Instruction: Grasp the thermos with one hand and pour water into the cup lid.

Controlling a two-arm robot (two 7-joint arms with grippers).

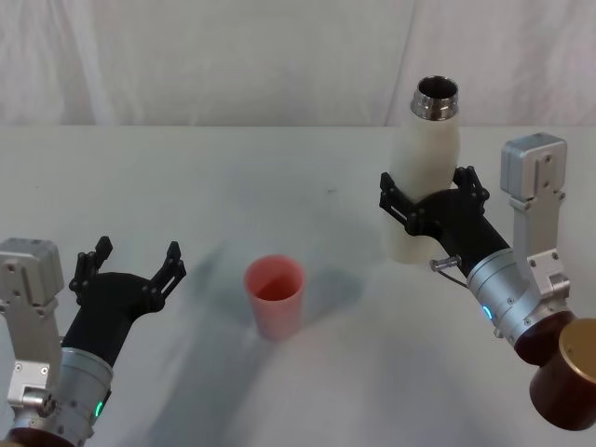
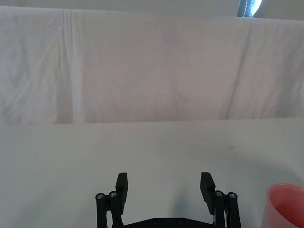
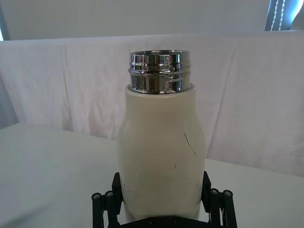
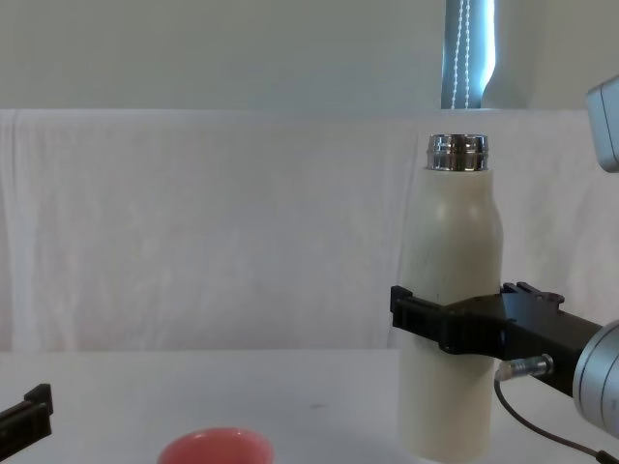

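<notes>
We've got the right gripper (image 1: 430,197) clamped on the bottle (image 1: 426,177) mid-body near the desk's (image 1: 186,177) right edge, left gripper (image 1: 130,264) idle w/ jaws spread; lift straight, tilt slow over the cup (image 1: 275,295).

Black two-fingered right end effector (image 1: 430,200), silver wrist, grey housing, thin cable

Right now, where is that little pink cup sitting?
The cup lid stands upright on the white table near the middle of the head view, between the open left gripper and the thermos clamped in the right gripper.
</notes>
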